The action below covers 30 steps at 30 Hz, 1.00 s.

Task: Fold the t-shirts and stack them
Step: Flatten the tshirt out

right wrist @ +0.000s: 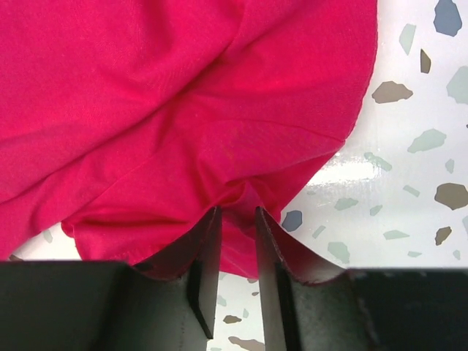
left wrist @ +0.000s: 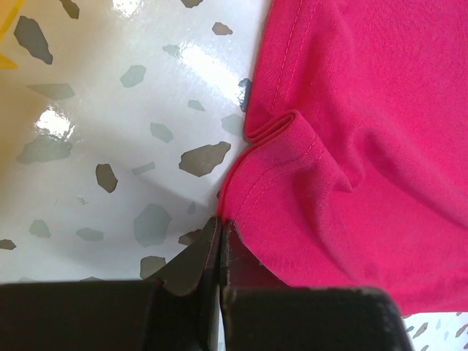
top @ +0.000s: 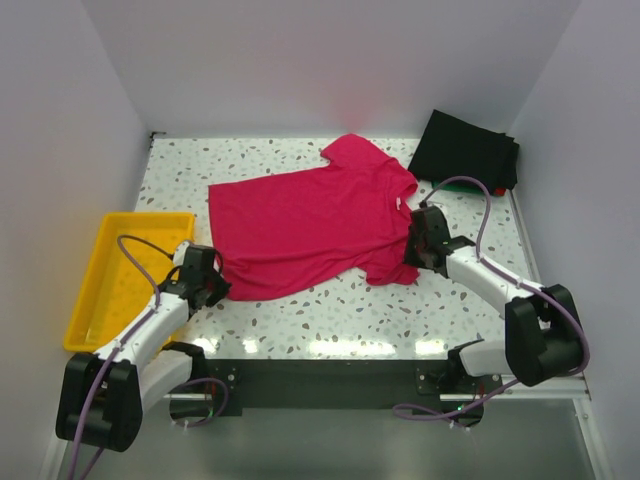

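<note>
A crimson-pink t-shirt [top: 305, 220] lies spread flat on the speckled table, neck toward the right. My left gripper [top: 215, 288] is at its near-left hem corner. In the left wrist view the jaws [left wrist: 220, 223] are closed together on the hem edge of the shirt [left wrist: 351, 168], which has a small fold beside them. My right gripper [top: 416, 246] is at the near-right sleeve. In the right wrist view it [right wrist: 238, 212] is closing on a puckered bunch of the shirt [right wrist: 183, 110]. A folded black shirt [top: 465, 150] with a green and a red edge under it lies at the back right.
A yellow plastic tray [top: 105, 290] stands at the left, beside the left arm; a sliver of it [left wrist: 6, 60] shows in the left wrist view. White walls close in the table at the back and both sides. Bare speckled tabletop [top: 330, 310] lies in front of the shirt.
</note>
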### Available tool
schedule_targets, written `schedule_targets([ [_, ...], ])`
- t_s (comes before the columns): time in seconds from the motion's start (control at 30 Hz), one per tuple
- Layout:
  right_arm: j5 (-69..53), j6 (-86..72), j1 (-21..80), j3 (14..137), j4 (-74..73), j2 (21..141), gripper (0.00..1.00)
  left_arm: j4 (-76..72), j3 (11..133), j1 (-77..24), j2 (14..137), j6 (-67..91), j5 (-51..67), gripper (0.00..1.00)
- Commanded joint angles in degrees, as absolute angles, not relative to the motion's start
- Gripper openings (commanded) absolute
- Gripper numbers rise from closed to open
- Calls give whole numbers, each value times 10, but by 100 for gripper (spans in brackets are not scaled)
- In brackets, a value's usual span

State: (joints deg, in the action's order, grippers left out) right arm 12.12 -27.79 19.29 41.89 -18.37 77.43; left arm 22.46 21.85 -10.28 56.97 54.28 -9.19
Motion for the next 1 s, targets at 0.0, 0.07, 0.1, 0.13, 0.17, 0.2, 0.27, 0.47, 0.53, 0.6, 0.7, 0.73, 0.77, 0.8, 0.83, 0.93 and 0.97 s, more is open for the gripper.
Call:
schedule_targets([
  [0.0,127,-275,198,439,-168,772,27,226,221,-107,563,531,-92,0],
  [0.07,116,-277,198,439,-166,768,21,224,221,-107,565,531,-91,0],
  [0.1,112,-279,199,439,-167,767,20,223,221,-106,565,531,-91,0],
  [0.13,106,-280,199,437,-167,765,13,223,221,-107,566,532,-91,0],
  [0.17,105,-280,199,435,-167,764,11,223,221,-106,566,531,-91,0],
  [0.2,104,-281,200,433,-166,761,8,223,221,-106,567,531,-91,0],
  [0.27,102,-285,200,428,-170,749,1,224,222,-106,564,530,-91,0],
  [0.47,83,-288,200,412,-206,686,0,241,242,-107,563,524,-105,0],
  [0.53,76,-291,200,408,-222,646,0,247,251,-106,562,521,-113,0],
  [0.6,60,-293,200,402,-250,601,0,250,257,-106,564,519,-122,0],
  [0.7,40,-295,200,405,-304,535,0,259,275,-105,570,514,-136,0],
  [0.73,36,-296,200,408,-321,514,0,267,287,-105,570,511,-141,0],
  [0.77,33,-298,200,410,-356,495,0,272,293,-105,575,509,-144,0],
  [0.8,39,-300,200,419,-372,478,0,279,308,-104,576,507,-152,0],
  [0.83,43,-301,200,424,-390,442,0,284,315,-103,577,505,-155,0],
  [0.93,45,-315,200,442,-444,383,0,292,335,-95,575,499,-158,0],
  [0.97,40,-319,200,447,-459,372,0,293,338,-92,574,497,-158,0],
])
